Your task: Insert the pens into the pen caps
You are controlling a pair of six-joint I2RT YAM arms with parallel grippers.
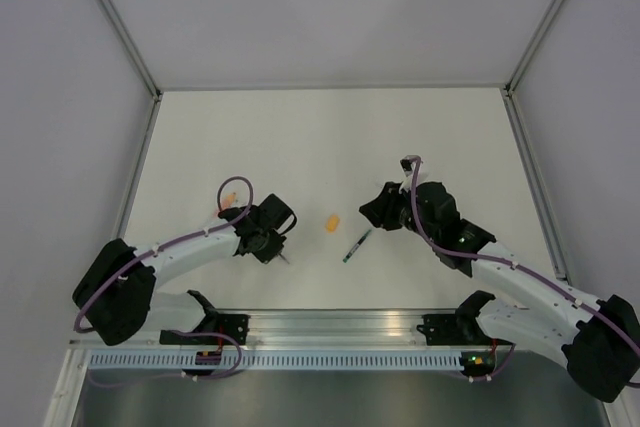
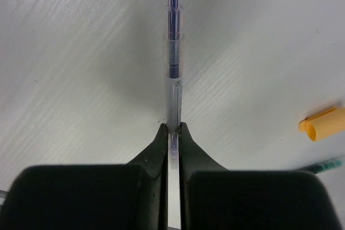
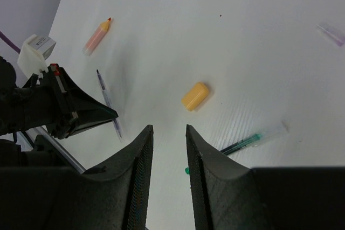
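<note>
My left gripper (image 2: 173, 129) is shut on the grey-silver pen (image 2: 173, 84), whose dark blue tip points away above the table. In the top view this gripper (image 1: 275, 245) is left of the bright orange pen cap (image 1: 333, 221). The dark pen with a green end (image 1: 357, 245) lies on the table right of the cap. My right gripper (image 3: 168, 130) is open and empty, hovering just short of the orange cap (image 3: 195, 96) and just off the far end of the green pen (image 3: 253, 139). The orange-ended pen (image 3: 97, 36) lies further off. A pale cap (image 3: 331, 32) lies at the far right.
A small green bit (image 3: 187, 171) shows on the table beside my right finger. The orange-ended pen (image 1: 230, 197) lies close to the left arm's cable. Grey walls enclose the white table (image 1: 320, 137) on three sides, with a metal rail along the near edge.
</note>
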